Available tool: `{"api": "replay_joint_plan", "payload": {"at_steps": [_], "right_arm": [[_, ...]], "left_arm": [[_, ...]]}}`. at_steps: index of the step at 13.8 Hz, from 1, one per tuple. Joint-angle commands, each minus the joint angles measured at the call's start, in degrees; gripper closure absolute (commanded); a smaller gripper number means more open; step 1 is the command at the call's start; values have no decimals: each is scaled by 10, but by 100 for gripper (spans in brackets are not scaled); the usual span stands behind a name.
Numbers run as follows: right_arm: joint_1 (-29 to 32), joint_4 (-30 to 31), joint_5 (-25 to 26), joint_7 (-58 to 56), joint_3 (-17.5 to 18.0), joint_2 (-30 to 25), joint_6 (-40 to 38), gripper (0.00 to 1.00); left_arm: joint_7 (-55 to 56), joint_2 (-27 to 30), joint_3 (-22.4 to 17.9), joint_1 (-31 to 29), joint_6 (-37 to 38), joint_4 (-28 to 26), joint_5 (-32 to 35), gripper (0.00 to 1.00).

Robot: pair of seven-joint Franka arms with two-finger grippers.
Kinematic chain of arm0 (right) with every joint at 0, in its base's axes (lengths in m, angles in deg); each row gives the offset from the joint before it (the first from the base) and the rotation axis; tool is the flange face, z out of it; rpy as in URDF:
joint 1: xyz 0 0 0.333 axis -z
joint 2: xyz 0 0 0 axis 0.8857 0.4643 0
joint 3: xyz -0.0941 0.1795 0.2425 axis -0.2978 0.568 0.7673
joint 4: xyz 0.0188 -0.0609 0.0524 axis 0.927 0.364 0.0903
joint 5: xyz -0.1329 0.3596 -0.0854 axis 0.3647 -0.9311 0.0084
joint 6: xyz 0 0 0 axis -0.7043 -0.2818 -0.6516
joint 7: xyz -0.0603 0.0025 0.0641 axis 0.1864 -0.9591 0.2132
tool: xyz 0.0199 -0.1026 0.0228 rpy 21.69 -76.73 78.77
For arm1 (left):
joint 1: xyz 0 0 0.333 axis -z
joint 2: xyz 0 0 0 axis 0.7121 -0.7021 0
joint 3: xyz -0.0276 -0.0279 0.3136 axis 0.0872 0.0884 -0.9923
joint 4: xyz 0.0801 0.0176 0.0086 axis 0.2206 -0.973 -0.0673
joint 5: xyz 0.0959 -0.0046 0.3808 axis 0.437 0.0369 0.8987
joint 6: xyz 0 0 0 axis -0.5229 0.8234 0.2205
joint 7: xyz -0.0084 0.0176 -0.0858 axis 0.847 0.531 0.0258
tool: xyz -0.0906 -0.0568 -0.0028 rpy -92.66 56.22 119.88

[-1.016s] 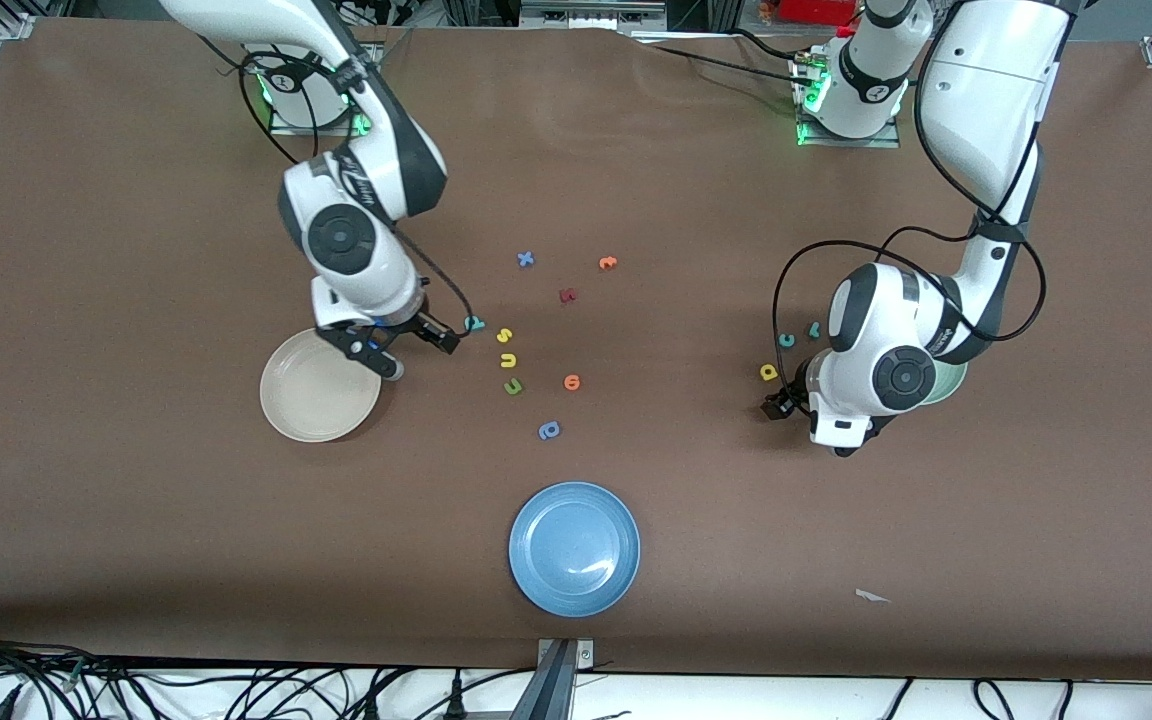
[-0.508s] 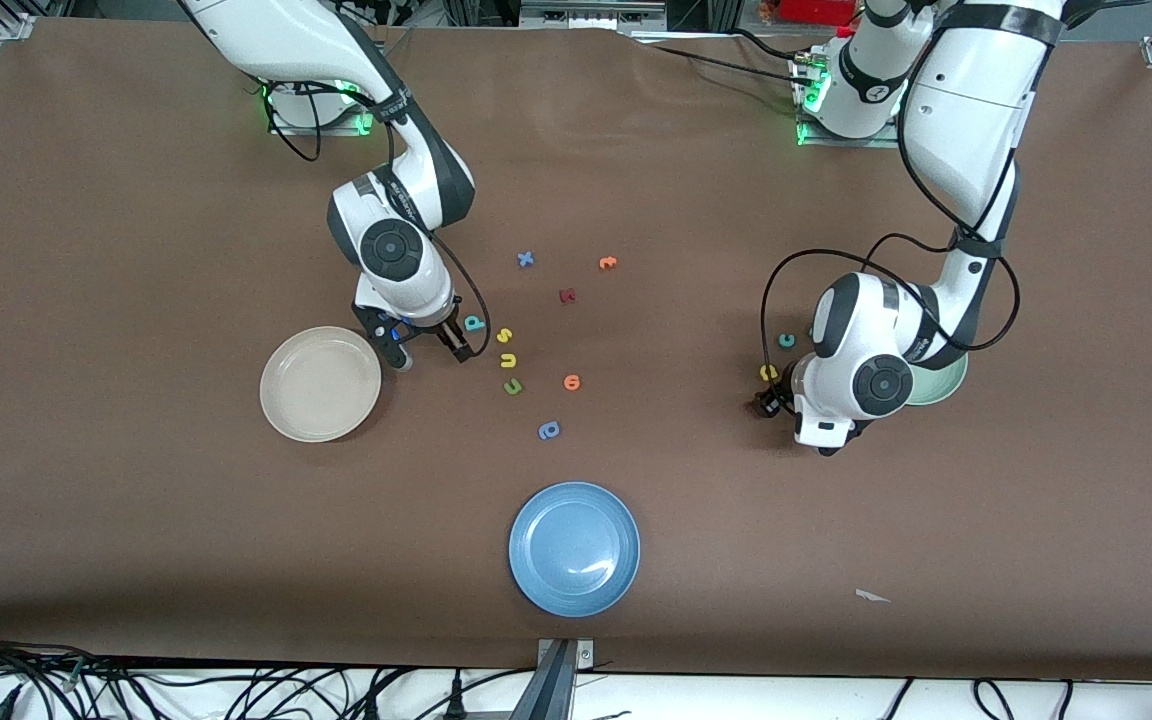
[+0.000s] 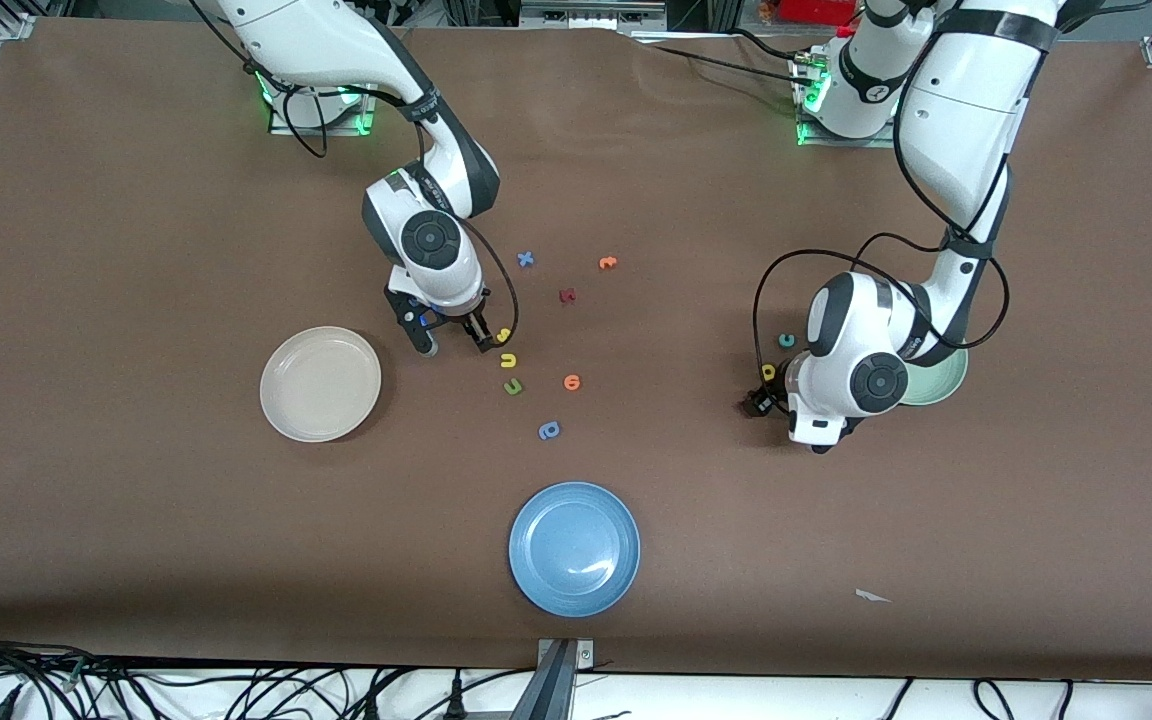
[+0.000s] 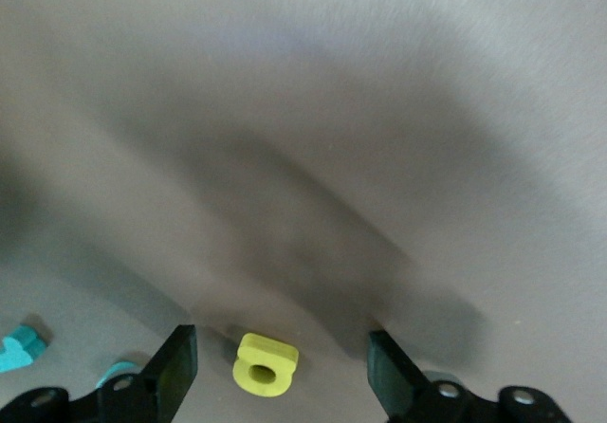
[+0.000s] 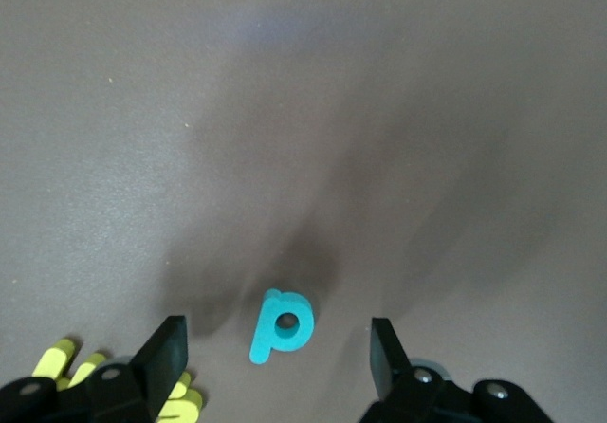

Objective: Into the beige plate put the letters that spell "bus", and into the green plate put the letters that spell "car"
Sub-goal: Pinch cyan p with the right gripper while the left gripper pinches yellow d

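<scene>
Right gripper (image 5: 275, 333): jaws are spread wide, low over the table (image 3: 136, 250), nothing gripped. The teal p (image 5: 283, 323) is seen lying flat between the two fingers, clear of both. Just outside one finger (image 5: 166, 352) yellow foam is partly seen; in the front view the s (image 3: 503, 335) is found right against that finger's tip, with the u (image 3: 508, 360) just past it, nearer the camera. Further out from the jaws in the same line a green letter (image 3: 513, 386), an orange letter (image 3: 572, 382) and a blue letter (image 3: 549, 430) are scattered. The beige plate (image 3: 321, 384) is set near the other finger, toward the right arm's end and nearer the camera.

Left gripper (image 4: 282, 347): jaws are also held wide, low over the table, gripping nothing. The yellow a (image 4: 266, 364) is framed between the fingers, touched by neither. The c (image 3: 786, 340) is placed just outside the jaws, farther from the camera than the a. The green plate (image 3: 948, 378) is found past the wrist, toward the left arm's end, mostly covered by the arm. The blue plate (image 3: 574, 548) is set well apart from both grippers, nearest the camera.
</scene>
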Motion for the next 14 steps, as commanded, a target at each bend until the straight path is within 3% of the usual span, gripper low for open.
{"api": "replay_joint_plan", "payload": {"at_steps": [1, 2, 3, 5, 8, 9, 11, 12, 14], "right_arm": [[-6, 7, 1, 12, -6, -1, 11, 25], [-6, 10, 2, 12, -6, -1, 12, 33], [-6, 10, 1, 12, -6, -1, 14, 48], [-7, 11, 1, 17, -6, 6, 23, 49], [-10, 10, 1, 20, -6, 8, 26, 50], [-10, 10, 1, 20, -6, 8, 26, 70], [-10, 10, 0, 23, -6, 8, 26, 89], [-10, 9, 1, 25, -6, 7, 25, 91], [-9, 5, 1, 23, -6, -1, 20, 92]], "left_arm": [[-22, 13, 7, -2, -11, -35, -18, 20], [-22, 13, 8, -3, -11, -35, -18, 20], [-22, 13, 9, -3, -11, -38, -18, 21], [-22, 18, 9, -4, -11, -39, -18, 24], [-23, 18, 9, -5, -11, -37, -18, 40], [-22, 18, 9, -4, -11, -36, -18, 45], [-22, 18, 9, -4, -11, -35, -18, 58], [-22, 18, 9, -4, -11, -34, -18, 66], [-22, 18, 9, -4, -11, -32, -17, 71]]}}
